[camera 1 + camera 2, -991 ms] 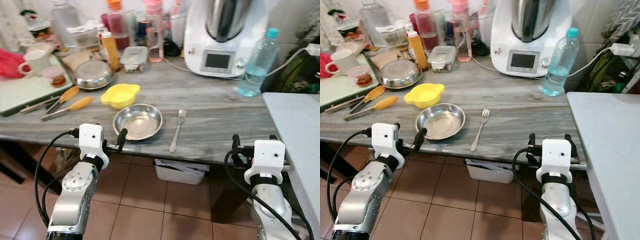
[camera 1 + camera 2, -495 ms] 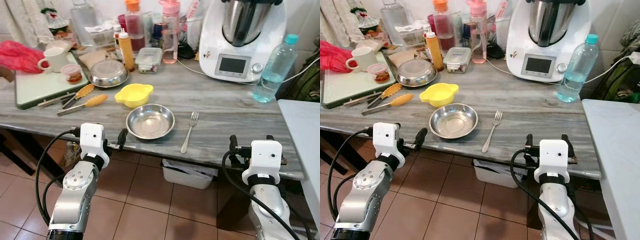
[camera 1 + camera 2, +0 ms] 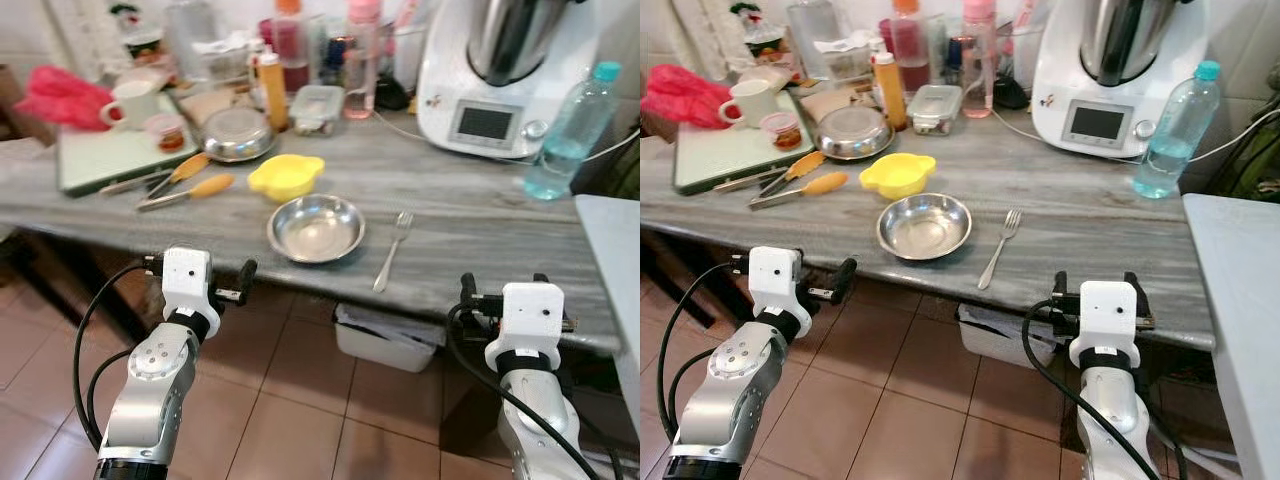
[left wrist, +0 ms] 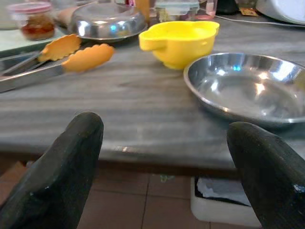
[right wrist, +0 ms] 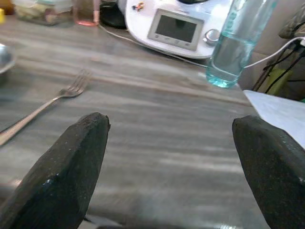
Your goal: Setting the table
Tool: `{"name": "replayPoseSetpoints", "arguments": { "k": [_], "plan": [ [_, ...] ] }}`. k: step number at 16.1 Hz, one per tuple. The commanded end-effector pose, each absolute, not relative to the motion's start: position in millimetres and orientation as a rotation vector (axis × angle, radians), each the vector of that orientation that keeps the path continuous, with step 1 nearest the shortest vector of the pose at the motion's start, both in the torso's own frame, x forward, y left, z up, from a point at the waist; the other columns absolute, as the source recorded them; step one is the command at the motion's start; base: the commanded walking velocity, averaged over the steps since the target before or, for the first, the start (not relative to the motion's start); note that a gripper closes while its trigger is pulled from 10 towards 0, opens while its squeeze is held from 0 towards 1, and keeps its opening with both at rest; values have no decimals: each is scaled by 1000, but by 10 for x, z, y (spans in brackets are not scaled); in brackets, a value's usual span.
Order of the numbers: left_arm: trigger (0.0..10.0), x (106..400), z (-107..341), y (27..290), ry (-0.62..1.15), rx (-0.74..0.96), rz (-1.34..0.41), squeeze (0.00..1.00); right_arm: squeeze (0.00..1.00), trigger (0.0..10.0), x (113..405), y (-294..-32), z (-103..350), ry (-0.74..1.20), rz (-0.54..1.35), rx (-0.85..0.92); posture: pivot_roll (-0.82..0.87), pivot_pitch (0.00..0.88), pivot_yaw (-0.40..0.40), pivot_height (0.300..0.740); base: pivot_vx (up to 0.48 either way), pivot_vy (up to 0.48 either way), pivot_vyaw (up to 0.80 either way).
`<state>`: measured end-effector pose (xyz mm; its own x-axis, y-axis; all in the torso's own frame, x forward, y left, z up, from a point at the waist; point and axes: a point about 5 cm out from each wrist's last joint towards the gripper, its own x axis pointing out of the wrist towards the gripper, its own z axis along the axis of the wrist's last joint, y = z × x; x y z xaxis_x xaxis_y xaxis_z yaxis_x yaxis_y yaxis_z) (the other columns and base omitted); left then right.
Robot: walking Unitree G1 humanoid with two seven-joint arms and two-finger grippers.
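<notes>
A round steel plate [image 3: 315, 227] lies near the front edge of the grey marble table [image 3: 450, 205], with a fork [image 3: 392, 250] just to its right and a yellow bowl [image 3: 285, 176] behind it. My left gripper [image 4: 167, 143] is held low in front of the table edge, short of the plate [image 4: 248, 90], open and holding nothing. My right gripper [image 5: 171, 152] is also open and holds nothing, at the table's front edge to the right of the fork [image 5: 43, 112].
Orange-tipped tongs [image 3: 180, 185], a green board [image 3: 110, 155] with a mug [image 3: 130, 100], a lidded steel dish [image 3: 235, 135], bottles, a white kitchen machine [image 3: 500, 70] and a water bottle [image 3: 570, 135] crowd the back. A white bin [image 3: 390, 335] sits under the table. A white surface [image 3: 610, 260] adjoins at right.
The whole picture has shifted: the table now looks farther off and more tiled floor shows, so the camera moved. Plate, fork and bowl keep their places; both grippers stay open.
</notes>
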<state>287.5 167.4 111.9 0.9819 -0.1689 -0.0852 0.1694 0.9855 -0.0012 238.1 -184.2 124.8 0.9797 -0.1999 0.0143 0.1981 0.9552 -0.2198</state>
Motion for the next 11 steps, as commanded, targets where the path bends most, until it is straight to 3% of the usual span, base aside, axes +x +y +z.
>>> {"name": "replayPoseSetpoints", "arguments": {
  "k": [1,11],
  "plan": [
    [10000,2883,1113,1703,95,14,-163,0,0,10000,2384,-1843,1262,0,-209,-215,-114,13,66,740,-270,0,0],
    [10000,2899,1108,1695,101,16,-174,0,0,10000,2421,-1849,1278,-15,-212,-215,-113,7,65,740,-281,0,0]
  ]
}}
